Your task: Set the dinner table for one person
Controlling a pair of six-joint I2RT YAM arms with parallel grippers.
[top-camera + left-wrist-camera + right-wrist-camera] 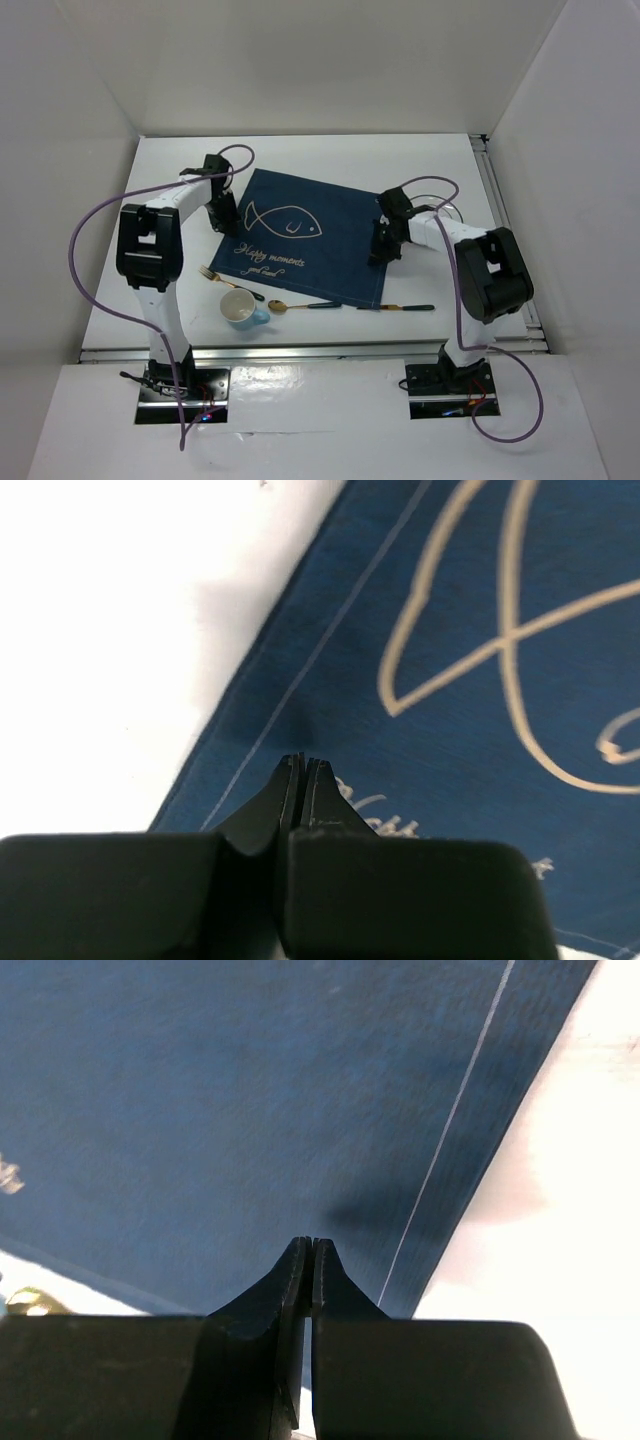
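The white dinner table holds a dark blue placemat with a gold fish drawing, lying flat at its middle. My left gripper is shut and empty just above the placemat's left edge; the left wrist view shows its closed tips over the blue cloth with a shadow beneath. My right gripper is shut and empty over the placemat's right edge; the right wrist view shows its tips above the cloth near the white stitch line.
Near the front edge lie a gold fork, a white and light blue cup, a gold spoon with a dark handle and a knife. A round pale dish is partly hidden behind the right arm. Metal rails and white walls enclose the table.
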